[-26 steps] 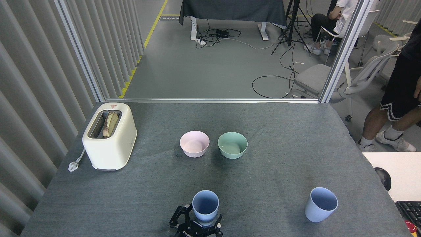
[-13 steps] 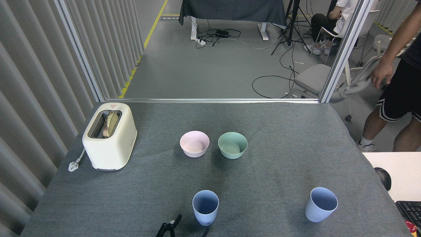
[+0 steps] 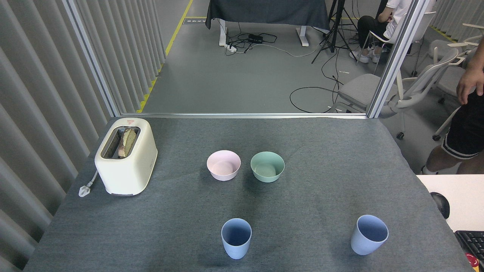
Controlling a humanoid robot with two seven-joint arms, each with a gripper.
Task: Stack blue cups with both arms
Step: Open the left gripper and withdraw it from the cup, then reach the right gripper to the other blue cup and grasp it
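Cups: two pale blue tumblers, both upright, mouths open, unstacked, well apart along the near edge of the grey-clothed table (image 3: 321,151). Left cup (image 3: 236,238) near the middle of the front edge; right cup (image 3: 369,234) toward the near right corner. Nothing touching either one.

Left to right across the scene: ribbed grey wall panels on the far left. Cream toaster (image 3: 126,155) at the table's left side, a slice of bread (image 3: 126,142) standing in its slot, white plug (image 3: 86,187) lying on the cloth just beside its near left corner. Mid-table, beyond the left cup: pink bowl (image 3: 223,164) and mint bowl (image 3: 267,166), side by side, close but apart, both upright. Right of the table: a white desk corner with a dark mouse (image 3: 440,204) and part of a keyboard (image 3: 470,241). Standing person (image 3: 463,124) in black shorts at the right edge, one hand hanging down; a second person seated at the back, beyond an office chair (image 3: 382,92).

Grippers: neither arm is in frame, so I cannot tell whether either hand is released or clenched. No gripper at either cup.
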